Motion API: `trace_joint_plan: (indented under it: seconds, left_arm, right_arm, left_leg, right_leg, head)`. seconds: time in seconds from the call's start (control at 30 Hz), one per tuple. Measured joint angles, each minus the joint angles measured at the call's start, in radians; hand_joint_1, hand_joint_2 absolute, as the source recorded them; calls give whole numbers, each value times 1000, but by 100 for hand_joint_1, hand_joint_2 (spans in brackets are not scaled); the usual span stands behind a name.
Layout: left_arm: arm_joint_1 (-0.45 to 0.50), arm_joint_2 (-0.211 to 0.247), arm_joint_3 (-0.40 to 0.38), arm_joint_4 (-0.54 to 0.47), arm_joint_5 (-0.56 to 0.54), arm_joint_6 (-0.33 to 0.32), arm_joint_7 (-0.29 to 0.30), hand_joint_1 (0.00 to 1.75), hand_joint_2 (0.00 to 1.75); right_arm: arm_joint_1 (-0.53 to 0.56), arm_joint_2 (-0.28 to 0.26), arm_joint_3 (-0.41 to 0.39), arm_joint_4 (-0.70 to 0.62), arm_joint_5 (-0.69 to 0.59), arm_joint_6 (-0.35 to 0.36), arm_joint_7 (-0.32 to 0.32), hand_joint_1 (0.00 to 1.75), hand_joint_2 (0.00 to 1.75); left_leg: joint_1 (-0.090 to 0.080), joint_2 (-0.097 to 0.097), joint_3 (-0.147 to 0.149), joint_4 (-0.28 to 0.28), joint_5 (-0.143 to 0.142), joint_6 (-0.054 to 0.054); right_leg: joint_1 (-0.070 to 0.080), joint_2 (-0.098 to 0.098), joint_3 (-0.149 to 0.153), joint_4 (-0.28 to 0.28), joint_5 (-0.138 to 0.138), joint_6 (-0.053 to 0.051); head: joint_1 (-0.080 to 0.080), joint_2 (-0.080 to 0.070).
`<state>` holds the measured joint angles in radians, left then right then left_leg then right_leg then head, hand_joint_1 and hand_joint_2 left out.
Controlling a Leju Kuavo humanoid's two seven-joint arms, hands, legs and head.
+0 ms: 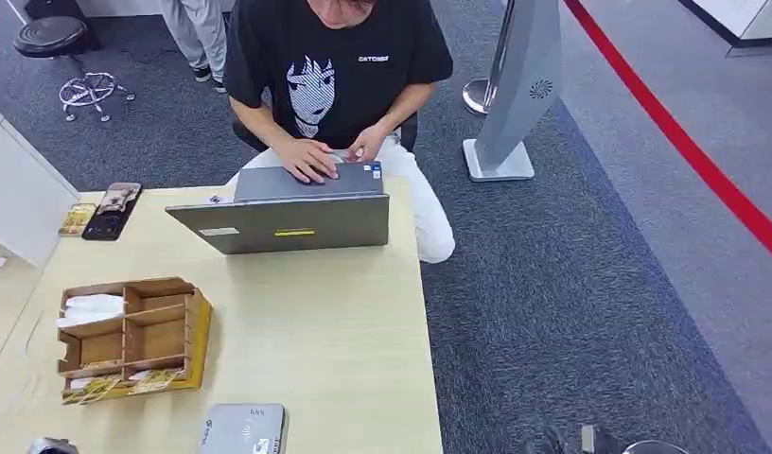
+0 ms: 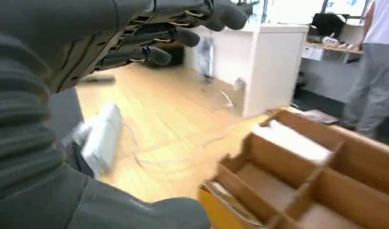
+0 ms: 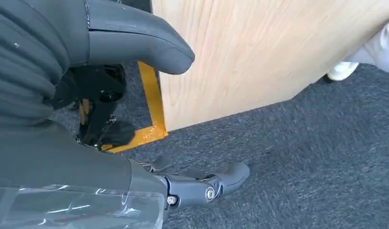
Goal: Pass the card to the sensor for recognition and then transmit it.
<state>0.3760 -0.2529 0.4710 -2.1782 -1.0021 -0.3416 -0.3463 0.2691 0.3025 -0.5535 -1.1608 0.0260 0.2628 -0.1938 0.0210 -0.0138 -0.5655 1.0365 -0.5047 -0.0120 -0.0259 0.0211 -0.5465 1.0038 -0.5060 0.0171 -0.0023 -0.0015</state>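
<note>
A wooden divided box stands at the table's left. White cards lie in its far left compartment and patterned cards along its near edge. The grey card sensor lies flat at the table's near edge, just right of the box. My left hand hovers over the table beside the wooden box, fingers stretched out and apart from the thumb, holding nothing; its tip shows at the near left corner. My right hand hangs beside the table's side panel over the carpet, holding nothing.
A person sits at the far side typing on a grey laptop. A phone lies at the far left by a white cabinet. A silver floor stand rises right of the person. Yellow tape marks the floor.
</note>
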Motion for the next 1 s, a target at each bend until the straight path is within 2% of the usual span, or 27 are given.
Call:
trace_joint_plan:
  seconds: [0.07,0.17,0.3,0.47,0.67,0.8,1.0]
  left_arm:
    - [18,50,-62,8,-114,78,34,0,175]
    - [33,136,-143,37,-223,150,94,0,175]
    - [34,255,-240,94,-277,177,154,0,175]
    - [7,366,-325,170,-304,185,211,0,175]
    - [-23,449,-385,266,-317,212,243,0,175]
    - [-35,475,-397,327,-358,266,260,0,175]
    - [-49,486,-399,382,-383,323,248,0,175]
  right_arm:
    - [0,0,0,0,10,3,2,0,175]
    - [-1,0,0,0,24,8,2,0,175]
    - [-2,0,0,4,52,22,0,0,175]
    - [-4,0,0,13,84,43,-5,0,175]
    - [-6,0,0,27,103,64,-14,0,175]
    - [-7,0,0,35,106,72,-23,0,175]
    - [-7,0,0,42,94,63,-26,0,175]
  left_leg:
    - [0,0,0,0,0,0]
    - [0,0,0,0,0,0]
    - [0,0,0,0,0,0]
    - [0,-1,0,0,0,0]
    - [0,0,0,0,0,0]
    - [0,0,-1,0,0,0]
    - [0,0,-1,0,0,0]
  right_leg:
    - [0,0,0,0,0,0]
    - [0,0,0,0,0,0]
    - [0,0,0,0,0,0]
    - [0,-1,1,0,0,0]
    - [0,0,1,0,0,0]
    - [0,0,1,0,0,0]
    - [0,0,1,0,0,0]
  head:
    - [0,0]
    - [0,0]
    - [0,0]
    - [0,0]
    - [0,0]
    - [0,0]
    - [0,0]
